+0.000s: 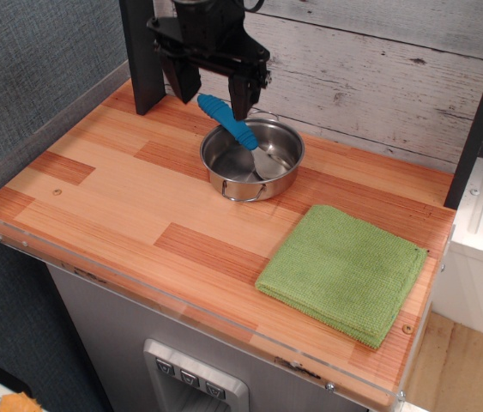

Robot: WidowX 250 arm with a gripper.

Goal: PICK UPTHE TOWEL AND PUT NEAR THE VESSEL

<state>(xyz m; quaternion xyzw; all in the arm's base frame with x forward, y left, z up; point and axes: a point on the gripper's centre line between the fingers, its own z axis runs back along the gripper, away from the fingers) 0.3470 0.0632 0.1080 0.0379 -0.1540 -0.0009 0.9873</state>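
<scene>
The gripper [211,90] is being held spread wide, with nothing gripped, above the blue handle [226,121] that is being propped in the pot [252,160]. To the right, the towel [341,270] is being left flat on the desk [112,202], apart from the pot.

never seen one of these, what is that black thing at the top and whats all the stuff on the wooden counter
The black thing is the end of a robot arm; its two-fingered hand hangs open and empty above the back of the wooden counter. There are several pictures, all taken from a camera looking down at the counter from the front. A small steel pot stands just below the hand, with a blue-handled utensil leaning in it. A folded green towel lies flat toward the right front, apart from the pot. Nothing is being held.
</scene>
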